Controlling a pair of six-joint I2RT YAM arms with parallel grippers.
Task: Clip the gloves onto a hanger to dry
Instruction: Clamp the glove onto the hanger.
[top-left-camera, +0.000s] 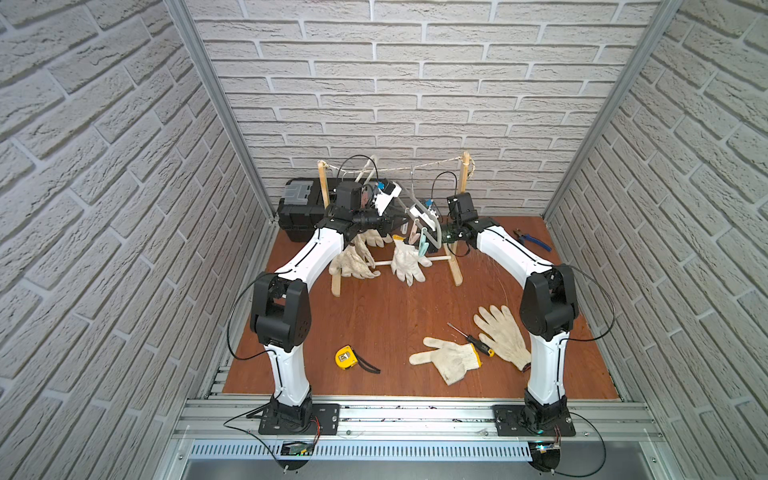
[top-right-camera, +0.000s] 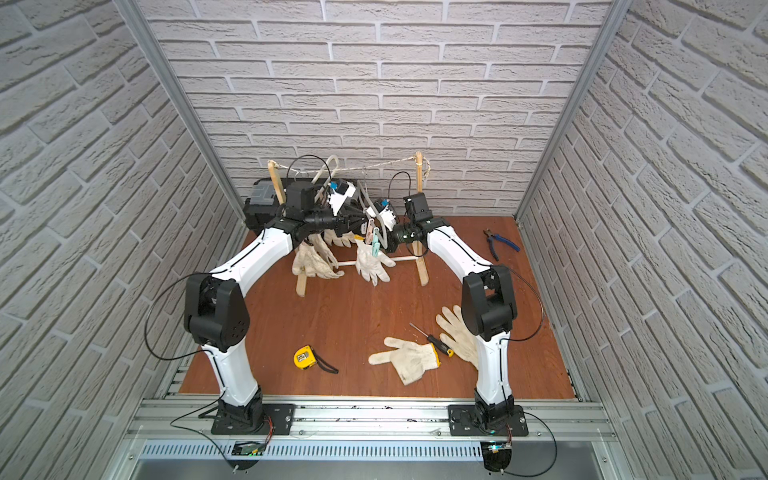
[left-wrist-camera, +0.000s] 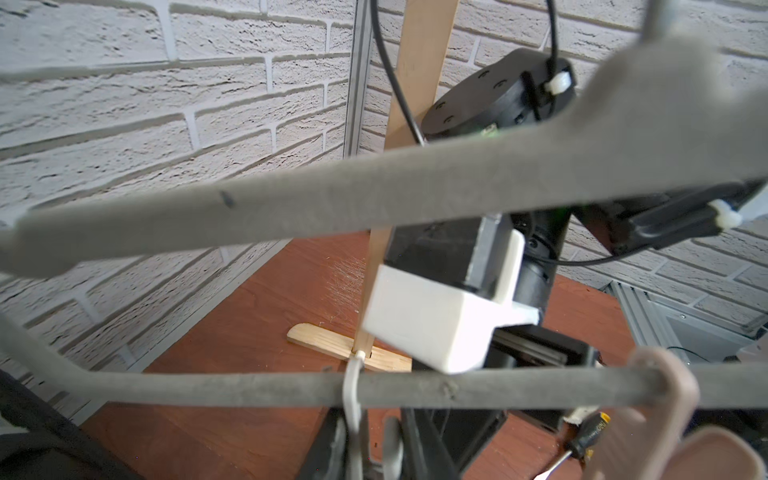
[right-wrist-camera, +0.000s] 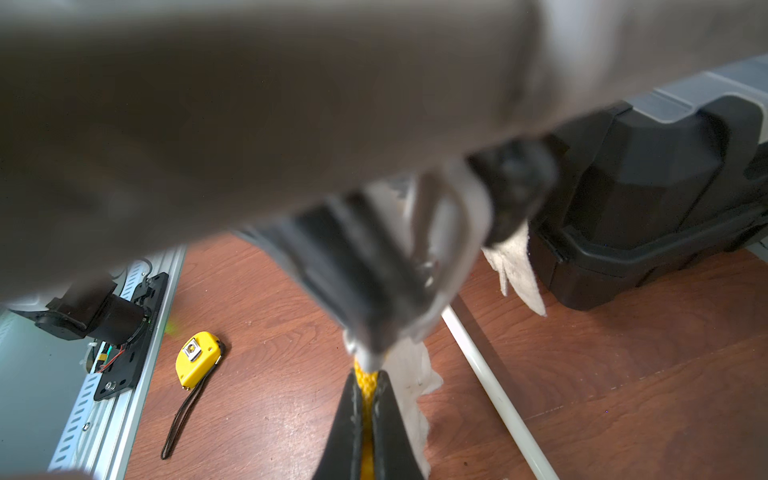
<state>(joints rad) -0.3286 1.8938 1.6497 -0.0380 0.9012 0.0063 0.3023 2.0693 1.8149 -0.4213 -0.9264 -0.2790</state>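
A grey padded hanger with clips hangs from the rope of a wooden rack. My left gripper is at the hanger's lower bar and is part open around a grey clip. My right gripper is shut on the yellow cuff of an off-white glove, right at that clip's tip. The glove's fingers dangle down. More gloves hang under my left arm. Two gloves lie flat on the table, one in the middle front and one beside my right arm.
A black toolbox stands at the back left behind the rack. On the wooden table lie a yellow tape measure, a screwdriver between the two flat gloves, and blue-handled pliers at the back right. Brick walls close three sides.
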